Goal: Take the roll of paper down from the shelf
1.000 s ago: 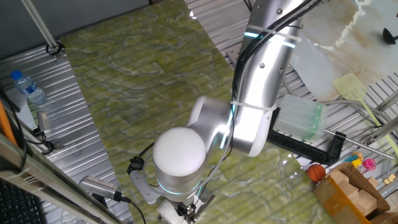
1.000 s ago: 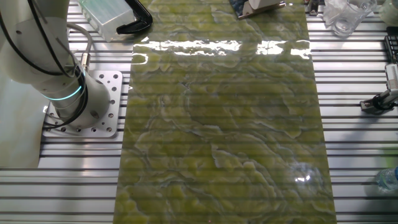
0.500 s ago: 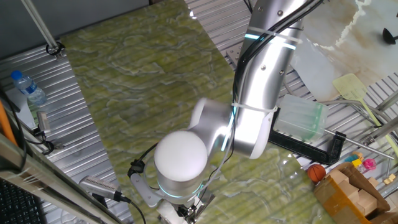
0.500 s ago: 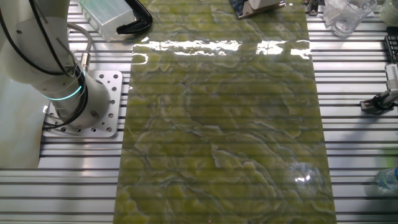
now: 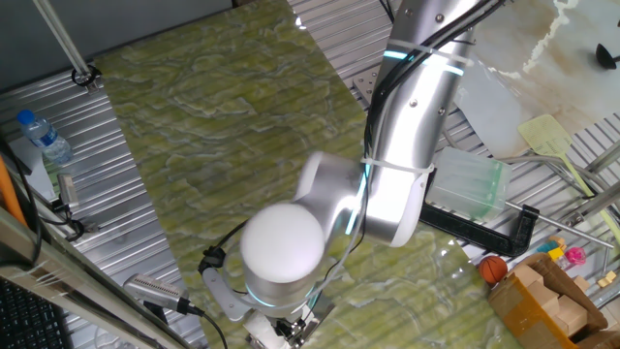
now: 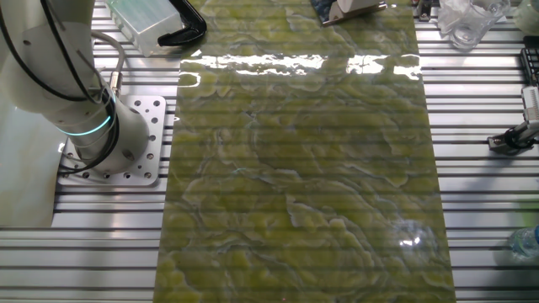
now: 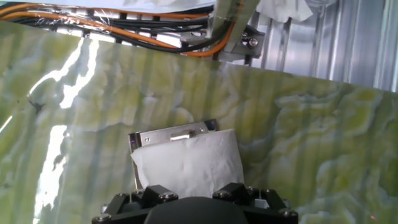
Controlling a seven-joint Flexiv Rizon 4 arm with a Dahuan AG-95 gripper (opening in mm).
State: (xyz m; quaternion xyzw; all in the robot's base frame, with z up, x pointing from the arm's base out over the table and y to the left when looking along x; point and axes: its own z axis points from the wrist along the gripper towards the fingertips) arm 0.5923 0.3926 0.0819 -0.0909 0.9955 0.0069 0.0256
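Observation:
In the hand view the roll of paper [image 7: 189, 163], a stubby white cylinder, lies on the shelf [image 7: 169, 133], a shiny grey metal slab on the green marbled mat. My gripper [image 7: 196, 203] is right over the near end of the roll. Only its black body and two black blocks show at the bottom edge, and the fingertips are hidden. In one fixed view the gripper [image 5: 291, 333] is low at the front edge, mostly hidden by the arm [image 5: 407, 145]. The roll and the shelf are partly in sight in both fixed views.
A translucent plastic box [image 5: 467, 184] and a black clamp [image 5: 484, 233] sit right of the arm, and both show again in the other fixed view, top left [image 6: 145, 17]. A water bottle [image 5: 44, 136] stands at the left. Orange cables [image 7: 124, 28] run behind the shelf.
The arm has shifted only very slightly; nothing else has moved.

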